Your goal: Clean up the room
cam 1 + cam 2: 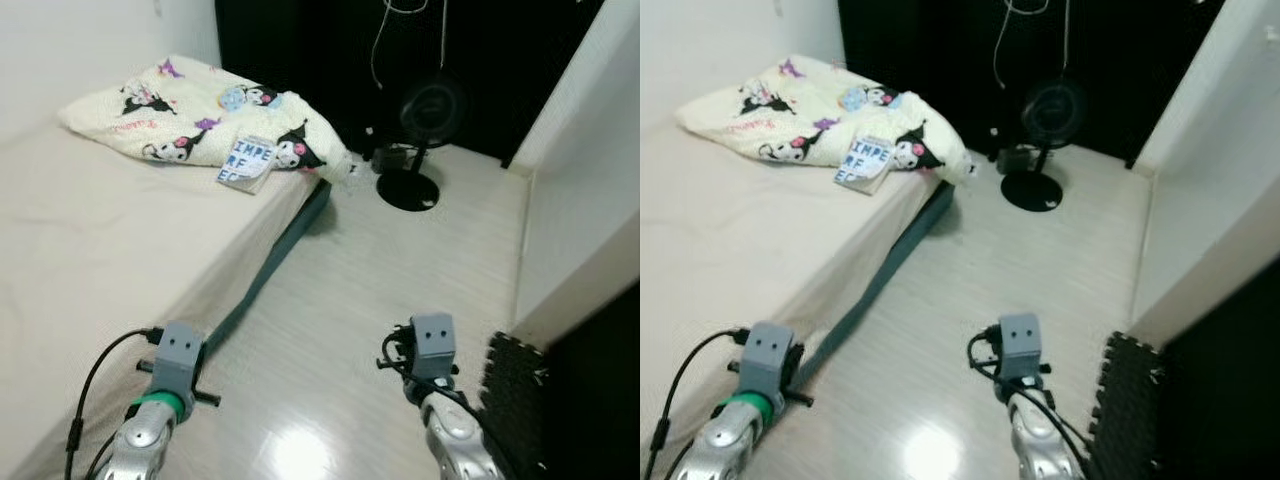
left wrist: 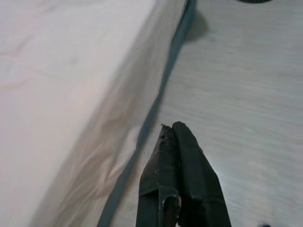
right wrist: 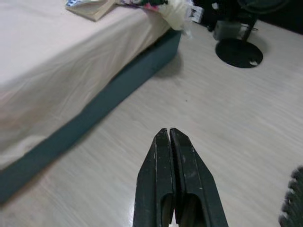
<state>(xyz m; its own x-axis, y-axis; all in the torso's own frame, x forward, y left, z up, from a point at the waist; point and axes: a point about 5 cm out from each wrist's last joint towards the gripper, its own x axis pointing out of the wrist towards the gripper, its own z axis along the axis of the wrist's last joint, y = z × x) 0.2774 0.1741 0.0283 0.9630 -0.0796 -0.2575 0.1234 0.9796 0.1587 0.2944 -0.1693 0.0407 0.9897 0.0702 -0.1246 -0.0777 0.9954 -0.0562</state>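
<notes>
We see tidying barely begun: the book [image 1: 246, 163] and rumpled cartoon blanket [image 1: 190, 112] lie on the bed [image 1: 90, 240], seemingly untouched, both the left gripper [image 2: 173, 130] and right gripper [image 3: 169, 132] clenched empty.

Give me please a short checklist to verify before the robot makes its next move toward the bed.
1. Left gripper empty, jaws shut: ok.
2. Right gripper empty, jaws shut: ok.
3. Floor path along the bed free of obstacles: ok.
4. Book located, lying on the bed against the cartoon-print blanket: ok.
5. Standing fan and its cord kept away from the path: ok, it stands near the dark far wall.
6. Book within arm reach from here: not ok, it lies at the far end of the bed.
</notes>
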